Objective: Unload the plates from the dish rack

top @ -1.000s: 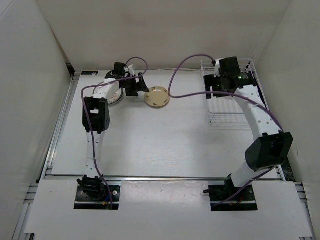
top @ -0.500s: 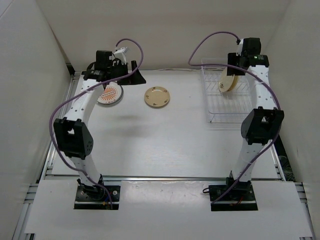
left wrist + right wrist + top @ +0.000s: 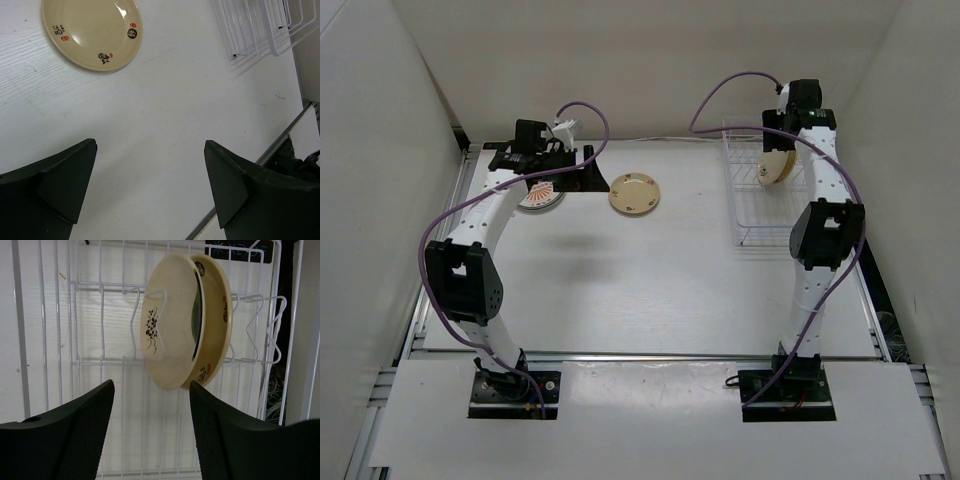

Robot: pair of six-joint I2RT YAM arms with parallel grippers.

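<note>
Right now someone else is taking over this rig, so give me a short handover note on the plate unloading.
Left gripper: open, empty, above the table near the sunburst plate.
Right gripper: open, empty, facing the two racked cream plates, not touching them.
Done: the sunburst plate and one cream plate lie flat on the table, left of the dish rack.
Left: the two racked cream plates stand upright side by side in the dish rack; both need lifting out and setting down.
</note>
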